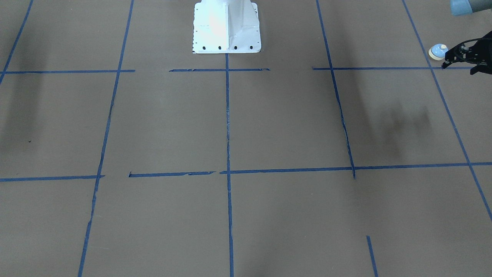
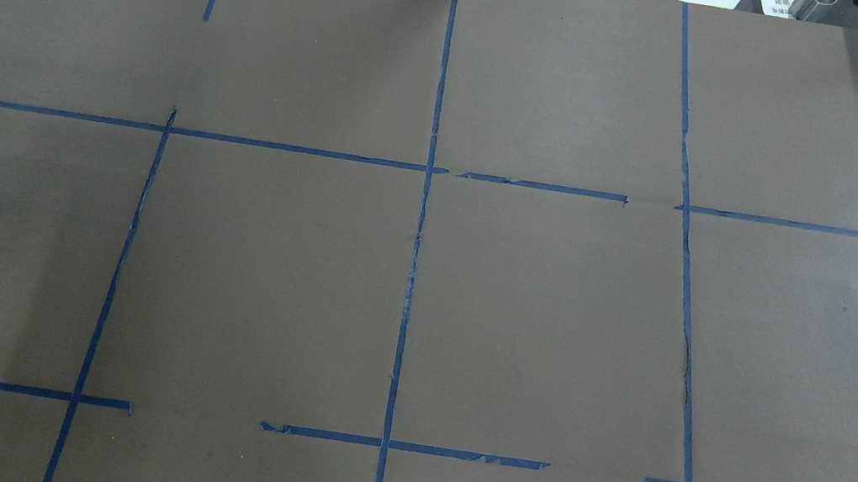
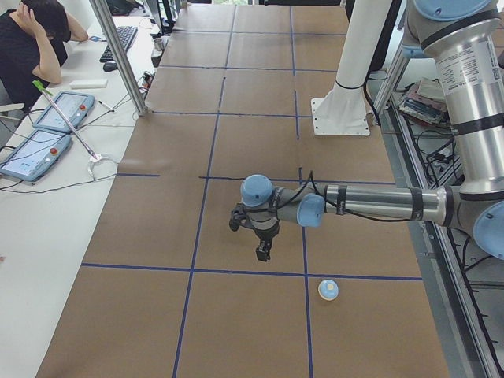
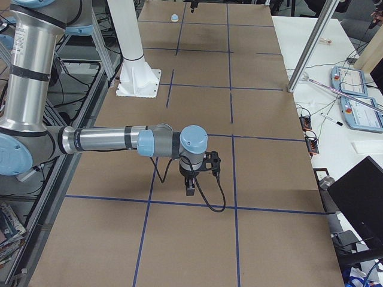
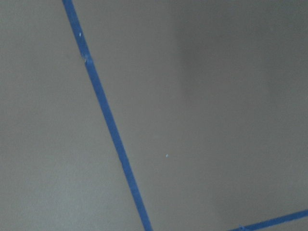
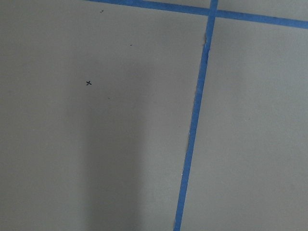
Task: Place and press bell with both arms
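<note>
Nearest us in the view from the left end, the bell (image 3: 328, 290) sits upright on the brown desk (image 3: 236, 331). It is in the corner where two lines of blue tape (image 3: 236, 272) cross, just past them at about five o'clock. It lies free, with nothing touching it.

Just beyond, at about ten o'clock from the bell, the left gripper (image 3: 263, 250) hangs pointing down at the desk, near the bell but apart from it. Its fingers (image 3: 261, 254) stand wide open.

Farther on stands the white pedestal (image 3: 340, 110). At the far end, the right gripper (image 4: 190, 188) also hangs pointing down over bare paper, well apart from the bell. Its fingers stand wide open too.

We judge the bell to be light, rigid and smooth on its dome, so it would likely skate or tip if nudged. The best hold looks to be low, across the cream base ring and clear of the button.
</note>
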`<act>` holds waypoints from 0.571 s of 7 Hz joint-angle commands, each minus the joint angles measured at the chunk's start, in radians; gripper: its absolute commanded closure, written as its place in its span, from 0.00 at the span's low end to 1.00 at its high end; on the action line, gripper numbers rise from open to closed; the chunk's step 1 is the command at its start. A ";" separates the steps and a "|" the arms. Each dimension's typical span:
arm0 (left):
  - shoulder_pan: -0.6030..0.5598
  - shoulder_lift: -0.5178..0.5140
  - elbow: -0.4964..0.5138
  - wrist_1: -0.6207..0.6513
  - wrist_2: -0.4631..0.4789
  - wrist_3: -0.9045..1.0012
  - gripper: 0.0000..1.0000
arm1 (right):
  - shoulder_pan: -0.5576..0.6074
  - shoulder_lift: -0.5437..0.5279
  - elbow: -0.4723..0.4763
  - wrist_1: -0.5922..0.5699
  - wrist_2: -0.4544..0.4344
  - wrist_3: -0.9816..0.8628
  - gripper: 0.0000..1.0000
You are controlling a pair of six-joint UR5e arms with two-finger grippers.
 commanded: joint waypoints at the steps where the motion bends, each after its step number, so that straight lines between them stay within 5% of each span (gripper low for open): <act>1: 0.066 0.101 0.054 -0.084 0.012 0.002 0.00 | 0.000 -0.001 0.003 0.000 -0.001 -0.002 0.00; 4: 0.152 0.103 0.155 -0.135 0.004 -0.002 0.00 | 0.000 -0.001 0.007 0.000 -0.001 -0.003 0.00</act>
